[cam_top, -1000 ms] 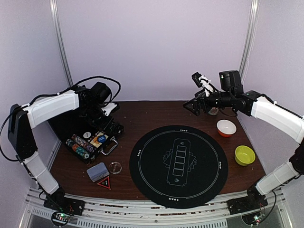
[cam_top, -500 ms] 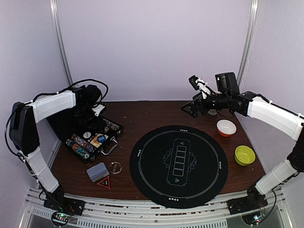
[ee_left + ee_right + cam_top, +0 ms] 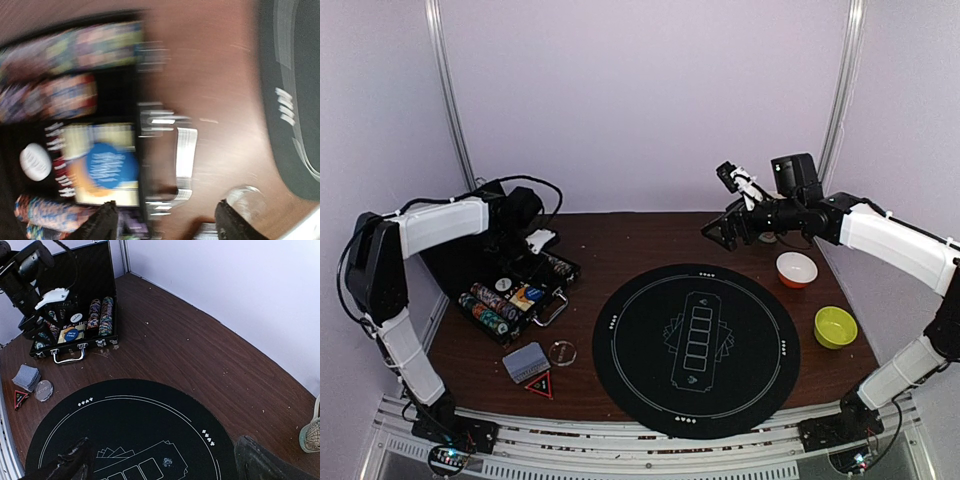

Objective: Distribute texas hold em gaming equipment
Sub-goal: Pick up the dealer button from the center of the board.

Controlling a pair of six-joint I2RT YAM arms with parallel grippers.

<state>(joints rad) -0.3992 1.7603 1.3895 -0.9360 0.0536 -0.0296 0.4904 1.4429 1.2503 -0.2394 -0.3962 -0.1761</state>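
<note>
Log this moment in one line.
left gripper: open, empty, over chip case | right gripper: open, empty, raised beyond mat | card deck, clear button: on table left of mat

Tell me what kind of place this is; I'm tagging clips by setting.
Probably a lab cell staged for poker: bare white walls, two robot arms, a round card mat and an open chip case.
</note>
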